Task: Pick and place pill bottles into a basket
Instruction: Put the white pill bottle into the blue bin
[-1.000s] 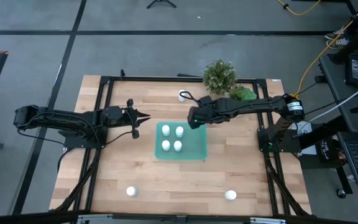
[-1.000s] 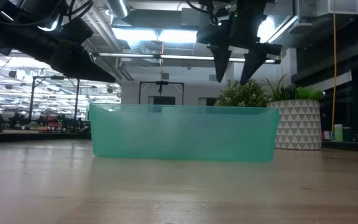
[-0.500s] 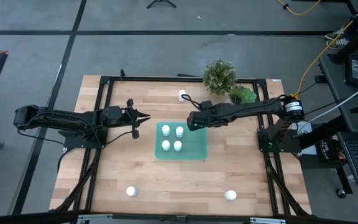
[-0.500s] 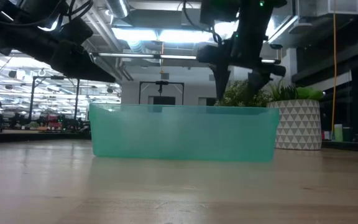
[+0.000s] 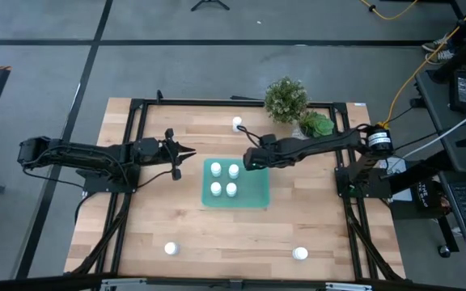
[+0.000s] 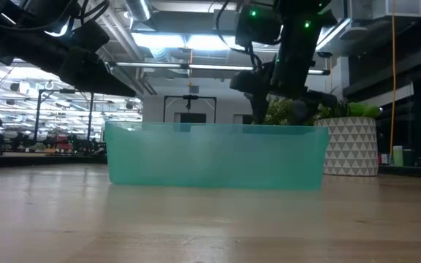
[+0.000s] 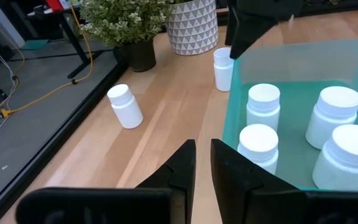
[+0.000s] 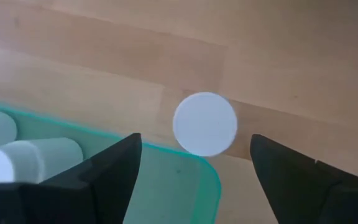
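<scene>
Standing between the released right end effector (image 8: 191, 171) fingers, a pill bottle (image 8: 205, 124) just outside the basket (image 8: 210, 180).

Looking straight down from overhead; level across at tabletop height; closely past each wrist's fingers. All sharing the shallow teal translucent plastic tray (image 5: 235, 183).

The basket (image 5: 235, 183) sat at the middle of the table (image 5: 176, 218), with four pill bottles (image 5: 224, 180) standing inside it in two rows of two. Just beyond its far right corner stood another bottle (image 8: 205, 124), directly below the right gripper (image 5: 246, 158). A further bottle (image 5: 237, 124) stood near the far edge, left of the plants (image 5: 285, 99). Two more bottles stood near the front edge, one at the left (image 5: 170, 249) and one at the right (image 5: 300, 253). The left gripper (image 5: 180, 151) hung left of the basket.
</scene>
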`<state>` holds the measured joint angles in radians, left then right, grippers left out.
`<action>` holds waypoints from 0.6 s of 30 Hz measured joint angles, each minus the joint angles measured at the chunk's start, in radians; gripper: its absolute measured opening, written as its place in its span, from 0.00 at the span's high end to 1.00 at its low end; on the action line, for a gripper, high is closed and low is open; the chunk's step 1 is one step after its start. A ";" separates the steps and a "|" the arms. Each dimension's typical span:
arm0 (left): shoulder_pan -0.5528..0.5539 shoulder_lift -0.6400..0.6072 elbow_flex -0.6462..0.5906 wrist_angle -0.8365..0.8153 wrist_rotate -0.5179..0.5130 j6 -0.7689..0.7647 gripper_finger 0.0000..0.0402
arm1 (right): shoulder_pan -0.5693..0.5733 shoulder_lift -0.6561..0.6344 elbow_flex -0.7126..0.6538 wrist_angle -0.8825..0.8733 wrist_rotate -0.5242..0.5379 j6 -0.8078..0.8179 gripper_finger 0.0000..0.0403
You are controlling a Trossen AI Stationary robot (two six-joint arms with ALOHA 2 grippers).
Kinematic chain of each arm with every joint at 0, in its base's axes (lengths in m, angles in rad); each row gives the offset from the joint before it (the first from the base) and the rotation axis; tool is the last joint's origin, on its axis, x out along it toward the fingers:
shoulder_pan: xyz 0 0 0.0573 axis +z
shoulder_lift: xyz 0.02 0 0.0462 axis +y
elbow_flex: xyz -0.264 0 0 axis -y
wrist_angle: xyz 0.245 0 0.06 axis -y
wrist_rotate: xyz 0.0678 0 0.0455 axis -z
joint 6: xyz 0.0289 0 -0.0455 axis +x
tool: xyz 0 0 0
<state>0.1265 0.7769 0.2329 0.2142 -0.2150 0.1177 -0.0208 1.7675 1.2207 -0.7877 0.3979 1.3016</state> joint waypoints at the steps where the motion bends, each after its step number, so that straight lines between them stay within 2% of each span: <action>1: 0.000 0.000 0.000 0.000 0.000 0.000 0.89 | -0.001 0.009 0.000 0.001 0.001 0.000 0.25; 18: 0.000 0.000 0.000 0.000 0.000 0.000 0.89 | -0.028 0.032 0.000 0.021 0.021 -0.012 0.25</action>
<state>0.1265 0.7769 0.2329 0.2142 -0.2150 0.1181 -0.0486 1.7992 1.2209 -0.7670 0.4192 1.2893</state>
